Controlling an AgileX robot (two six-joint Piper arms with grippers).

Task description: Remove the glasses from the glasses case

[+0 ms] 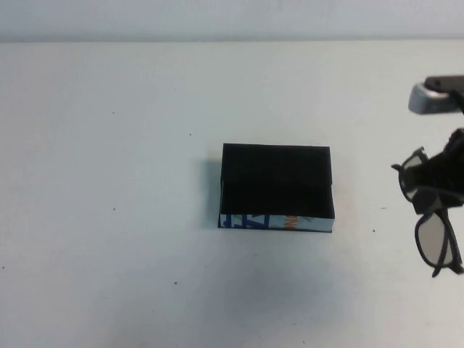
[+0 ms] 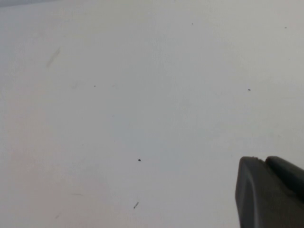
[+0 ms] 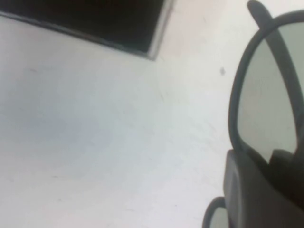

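The glasses case (image 1: 275, 181) is black inside – its side panel white with blue and orange print; the glasses (image 1: 435, 217) dark-framed, lenses grey; the tabletop (image 1: 109, 217) white.

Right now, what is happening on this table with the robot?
The right gripper holds the glasses by the frame, at the right edge of the table, well clear of the glasses case. The case sits open near the middle and looks empty. The left gripper is over bare table, away from both. So the glasses are already out.
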